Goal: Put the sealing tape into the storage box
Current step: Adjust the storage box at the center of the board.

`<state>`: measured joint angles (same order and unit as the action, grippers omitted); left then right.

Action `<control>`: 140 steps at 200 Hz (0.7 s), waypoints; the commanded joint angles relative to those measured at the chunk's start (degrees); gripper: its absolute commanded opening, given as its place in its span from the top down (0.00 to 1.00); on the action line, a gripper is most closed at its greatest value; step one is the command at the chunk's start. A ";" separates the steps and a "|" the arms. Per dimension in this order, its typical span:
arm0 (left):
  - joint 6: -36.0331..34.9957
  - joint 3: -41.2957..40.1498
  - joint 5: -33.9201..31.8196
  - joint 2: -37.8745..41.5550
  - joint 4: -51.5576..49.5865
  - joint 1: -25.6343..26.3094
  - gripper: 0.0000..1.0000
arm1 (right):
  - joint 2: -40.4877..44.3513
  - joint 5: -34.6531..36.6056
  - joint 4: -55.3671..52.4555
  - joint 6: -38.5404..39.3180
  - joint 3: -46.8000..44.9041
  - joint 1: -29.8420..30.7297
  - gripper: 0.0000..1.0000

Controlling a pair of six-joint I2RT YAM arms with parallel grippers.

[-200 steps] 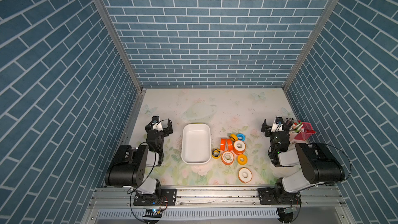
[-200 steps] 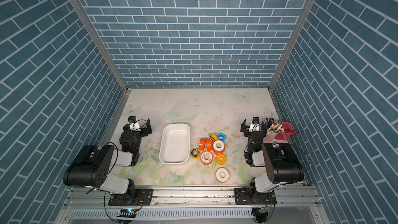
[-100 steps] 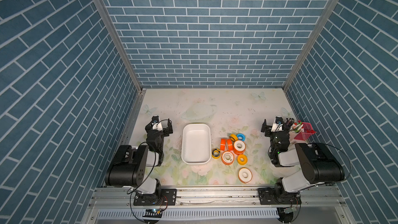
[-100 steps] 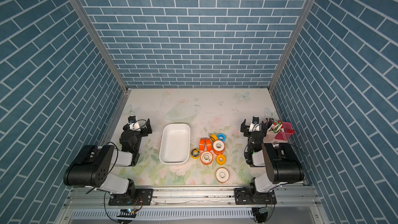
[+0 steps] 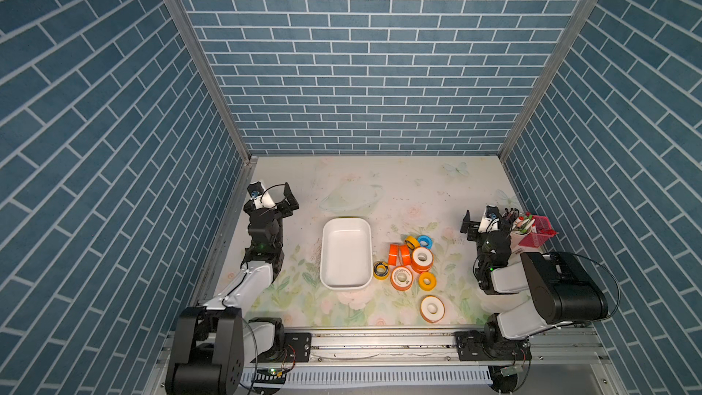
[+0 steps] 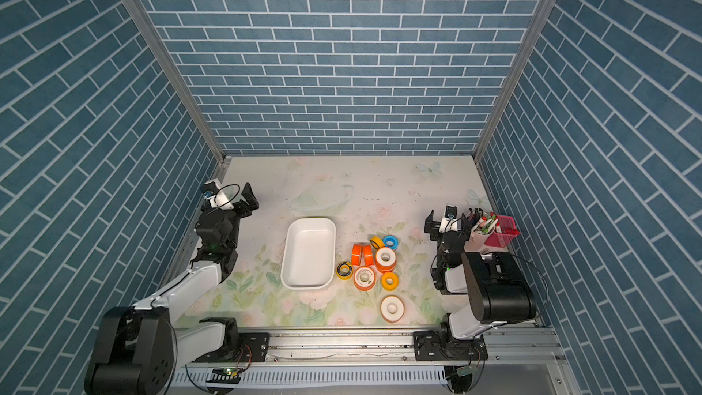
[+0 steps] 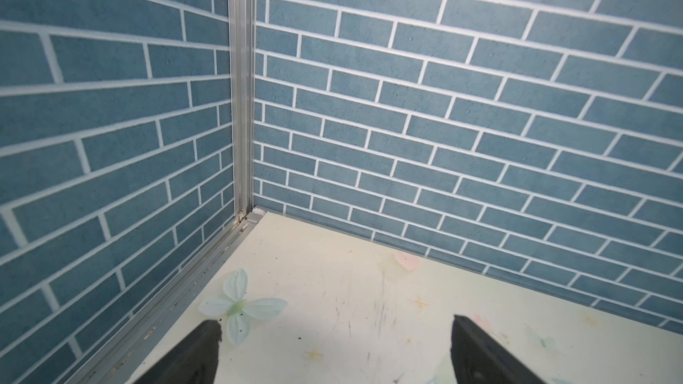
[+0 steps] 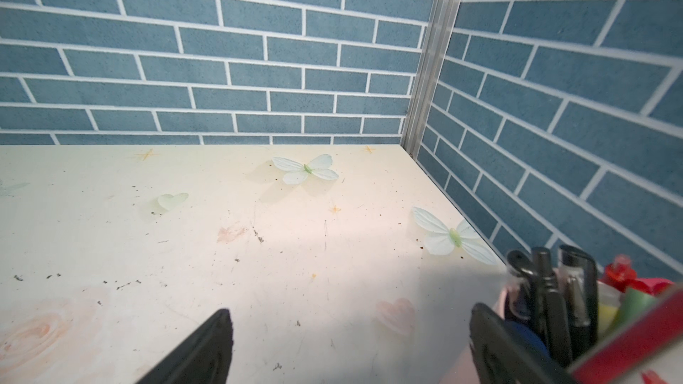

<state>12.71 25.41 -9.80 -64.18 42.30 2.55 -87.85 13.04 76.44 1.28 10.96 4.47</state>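
The storage box (image 5: 345, 252) (image 6: 308, 252), a shallow white tub, lies empty in the middle of the table. To its right the sealing tape lies in a cluster of rolls: two orange ones on edge (image 5: 399, 254), an orange one with a white face (image 5: 421, 258), another orange one (image 6: 364, 278), a yellow-black one (image 5: 380, 269), two yellow ones (image 5: 427, 281) and a blue one (image 5: 423, 240). A lone orange roll (image 5: 432, 308) (image 6: 392, 308) lies nearer the front. My left gripper (image 5: 271, 196) (image 7: 336, 326) is open by the left wall. By the right wall my right gripper (image 5: 487, 219) (image 8: 351, 313) is open too, nothing between its fingers.
A pink mesh basket (image 5: 539, 235) and a white pen cup (image 5: 516, 229) (image 8: 554, 289) stand right beside my right gripper. Blue brick walls close in the left, back and right. A metal rail (image 5: 380, 343) runs along the front edge.
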 commanded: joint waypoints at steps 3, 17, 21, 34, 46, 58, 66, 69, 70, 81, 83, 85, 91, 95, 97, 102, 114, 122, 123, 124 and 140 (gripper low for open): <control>5.02 -0.14 2.91 4.15 -5.29 0.18 0.00 | 0.17 -0.91 -0.03 -1.54 0.13 -0.34 0.00; 8.48 -1.79 3.87 6.06 -2.53 0.23 0.00 | 0.74 -0.26 0.59 -1.46 -0.15 -0.34 0.00; 10.24 -1.74 2.82 6.38 -2.96 0.18 0.00 | 1.98 0.31 -1.74 -1.58 0.13 -0.31 0.00; 17.75 0.23 -3.05 7.84 -10.22 0.18 0.00 | 7.44 1.36 -7.64 -1.19 0.95 0.14 0.00; 20.59 1.18 -5.08 8.58 -13.40 0.19 0.00 | 14.37 4.99 -14.37 -2.00 2.41 0.62 0.00; 20.27 1.09 -1.64 9.20 -13.02 0.18 0.00 | 21.24 9.49 -21.79 -9.39 4.35 0.69 0.00; 20.89 2.03 0.20 9.57 -14.69 0.18 0.00 | 25.11 8.89 -27.50 -11.90 6.37 0.65 0.00; 21.07 2.61 1.00 9.75 -15.75 0.18 0.00 | 26.54 7.91 -29.91 -12.41 7.41 0.70 0.02; 21.14 2.84 1.23 9.81 -16.15 0.18 0.00 | 26.96 7.54 -30.72 -12.60 7.76 0.71 0.02; 21.98 4.81 3.30 10.66 -20.47 0.24 0.00 | 30.69 5.64 -39.57 -16.06 11.93 1.03 0.06; 22.24 5.37 3.56 10.90 -21.20 0.24 0.00 | 31.56 5.38 -42.06 -17.45 13.00 1.04 0.07; 22.55 5.78 3.94 11.07 -22.15 0.26 0.00 | 32.05 4.99 -43.61 -18.29 13.73 1.13 0.07; 23.10 6.80 5.48 11.52 -24.45 0.26 0.00 | 33.22 3.29 -46.85 -19.53 15.43 1.11 0.07; 23.37 7.74 6.74 11.61 -26.76 0.27 0.00 | 33.98 1.40 -48.96 -19.70 16.52 1.24 0.08; 23.42 8.23 7.43 11.69 -27.98 0.20 0.00 | 34.40 0.59 -49.86 -19.62 17.02 1.26 0.09; 23.31 9.52 9.10 11.59 -31.47 0.25 0.00 | 35.38 -0.71 -52.32 -19.75 18.30 1.69 0.10; 21.47 12.76 12.85 11.67 -39.25 0.50 0.01 | 37.11 -1.32 -56.59 -21.38 19.76 2.65 0.10; 20.72 13.25 14.51 11.94 -42.83 1.42 0.04 | 37.96 -3.60 -58.54 -21.45 20.53 3.10 0.11; 20.70 13.26 14.58 12.00 -43.18 1.50 0.04 | 37.99 -3.84 -58.75 -21.47 20.60 3.14 0.11; 20.65 13.22 14.74 12.08 -43.53 1.72 0.05 | 38.09 -4.00 -58.85 -21.48 20.64 3.24 0.11; 19.76 11.10 14.73 13.82 -46.74 7.16 0.10 | 38.37 -5.70 -62.23 -21.20 21.52 5.01 0.11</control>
<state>33.65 37.87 -0.10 -52.31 9.19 4.12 -49.93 12.32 28.34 -16.36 31.48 7.49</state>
